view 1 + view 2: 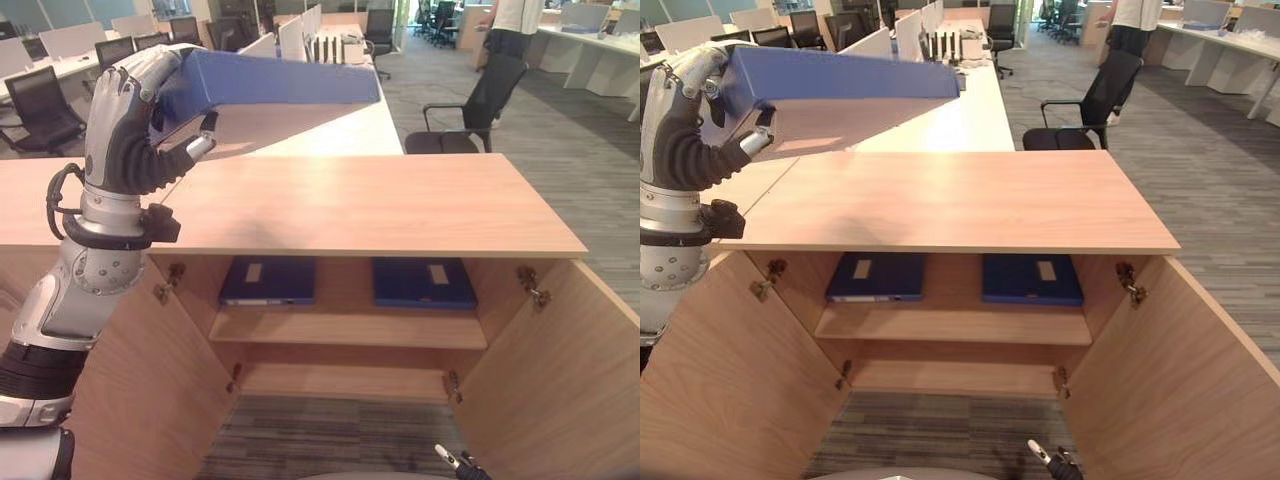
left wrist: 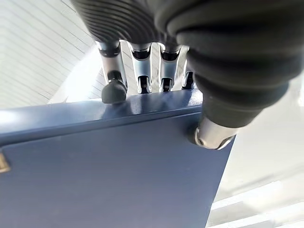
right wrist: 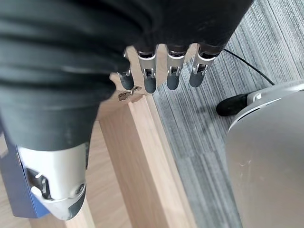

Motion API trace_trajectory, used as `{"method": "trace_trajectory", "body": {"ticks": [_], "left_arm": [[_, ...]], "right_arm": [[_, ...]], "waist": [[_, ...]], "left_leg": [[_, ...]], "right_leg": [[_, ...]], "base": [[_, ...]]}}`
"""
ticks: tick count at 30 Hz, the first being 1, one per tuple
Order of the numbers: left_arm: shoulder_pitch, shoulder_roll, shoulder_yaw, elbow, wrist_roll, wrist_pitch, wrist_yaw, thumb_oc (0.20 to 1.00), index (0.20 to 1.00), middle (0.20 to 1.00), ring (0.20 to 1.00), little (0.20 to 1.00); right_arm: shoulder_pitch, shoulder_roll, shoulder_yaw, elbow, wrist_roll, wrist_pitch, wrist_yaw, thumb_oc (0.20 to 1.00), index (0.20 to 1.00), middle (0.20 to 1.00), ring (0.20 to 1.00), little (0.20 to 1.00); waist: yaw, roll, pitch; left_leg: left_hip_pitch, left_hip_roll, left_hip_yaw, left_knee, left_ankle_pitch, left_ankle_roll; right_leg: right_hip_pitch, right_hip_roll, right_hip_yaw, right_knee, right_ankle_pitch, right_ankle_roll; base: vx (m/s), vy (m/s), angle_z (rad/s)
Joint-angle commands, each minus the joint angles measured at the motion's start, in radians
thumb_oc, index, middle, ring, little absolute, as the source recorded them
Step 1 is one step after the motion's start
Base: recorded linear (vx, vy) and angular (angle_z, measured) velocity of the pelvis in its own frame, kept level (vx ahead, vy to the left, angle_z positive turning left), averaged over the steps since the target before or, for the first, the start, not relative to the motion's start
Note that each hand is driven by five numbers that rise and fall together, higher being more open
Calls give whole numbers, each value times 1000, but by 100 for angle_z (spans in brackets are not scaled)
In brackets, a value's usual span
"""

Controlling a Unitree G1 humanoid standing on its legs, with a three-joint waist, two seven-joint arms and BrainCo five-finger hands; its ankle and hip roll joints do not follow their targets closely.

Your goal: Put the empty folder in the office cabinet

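Folder (image 1: 270, 78) — held level, long axis left-right | left hand (image 1: 125, 120) fingers clamped

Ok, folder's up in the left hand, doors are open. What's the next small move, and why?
Probably lower the blue folder, gripped by the left hand, forward off the cabinet top toward the opening. It is above the top, while the upper shelf shows a free gap between two stored folders.

Black office chairs (image 1: 470, 105), white desks (image 1: 590, 50), possibly a standing person (image 1: 512, 25)
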Motion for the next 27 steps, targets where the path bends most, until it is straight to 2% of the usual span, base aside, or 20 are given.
{"method": "trace_trajectory", "body": {"ticks": [1, 2, 3, 5, 8, 9, 11, 12, 20, 27], "left_arm": [[-140, -5, 66, 7, -196, -65, -30, 200, 200, 200, 200, 200], [-123, -53, 62, -31, -329, -81, -87, 200, 200, 200, 200, 200], [-121, -54, 64, -32, -331, -81, -90, 200, 200, 200, 200, 200], [-96, -90, 63, -64, -435, -84, -133, 200, 200, 200, 200, 200], [-82, -106, 65, -80, -493, -83, -155, 200, 200, 200, 200, 200], [-63, -117, 69, -99, -551, -81, -176, 200, 200, 200, 200, 200], [-62, -117, 70, -100, -552, -81, -177, 200, 200, 200, 200, 200], [-42, -134, 75, -116, -610, -78, -198, 200, 200, 200, 200, 200], [100, -133, 110, -165, -800, -46, -275, 200, 200, 200, 200, 200], [181, -148, 132, -180, -887, -26, -312, 200, 200, 200, 200, 200]], "right_arm": [[-54, 4, -1, 2, -14, -11, 2, 1000, 1000, 1000, 1000, 1000], [-66, 4, -3, 4, -19, -6, -5, 1000, 1000, 1000, 1000, 1000], [-65, 3, -2, 4, -19, -5, -5, 1000, 1000, 1000, 1000, 1000], [-70, 2, -6, 1, -26, 0, -10, 1000, 1000, 1000, 1000, 1000], [-71, 2, -7, 1, -33, 5, -13, 1000, 1000, 1000, 1000, 1000], [-71, 1, -6, -3, -35, 10, -13, 1000, 1000, 1000, 1000, 1000], [-70, 1, -5, -3, -35, 10, -13, 1000, 1000, 1000, 1000, 1000], [-73, -2, -6, 0, -44, 16, -16, 1000, 1000, 1000, 1000, 1000], [-69, -8, -15, -6, -46, 27, -16, 1000, 1000, 1000, 1000, 1000], [-70, -11, -22, 1, -46, 34, -17, 1000, 1000, 1000, 1000, 1000]], "waist": [[-16, 7, -2], [-10, 9, 3], [-11, 9, 2], [-7, 11, 7], [-5, 12, 8], [-2, 12, 11], [-2, 12, 11], [1, 12, 12], [18, 12, 22], [25, 13, 26]], "left_leg": [[-63, 19, -23, 16, 38, -23], [-68, 19, -27, 16, 45, -21], [-64, 19, -26, 16, 38, -21], [-71, 18, -29, 16, 46, -20], [-72, 18, -30, 16, 46, -19], [-73, 18, -31, 17, 46, -19], [-73, 18, -31, 17, 46, -19], [-73, 17, -32, 17, 45, -18], [-81, 17, -36, 18, 47, -12], [-82, 15, -37, 19, 46, -9]], "right_leg": [[65, -37, -9, 134, -151, 64], [61, -36, -10, 133, -144, 63], [65, -37, -12, 133, -151, 63], [60, -36, -12, 133, -143, 62], [62, -35, -14, 132, -144, 61], [61, -35, -15, 132, -143, 60], [61, -35, -15, 132, -143, 60], [62, -34, -17, 130, -143, 60], [61, -35, -22, 126, -139, 60], [63, -35, -26, 125, -138, 60]], "base": [[-46, -11, 1], [0, 0, 0], [0, 0, 0], [-8, 0, 2], [-15, 2, 1], [-37, 6, 5], [-6, 0, 2], [0, 0, 0], [-4, 0, 1], [0, 0, 0]]}}
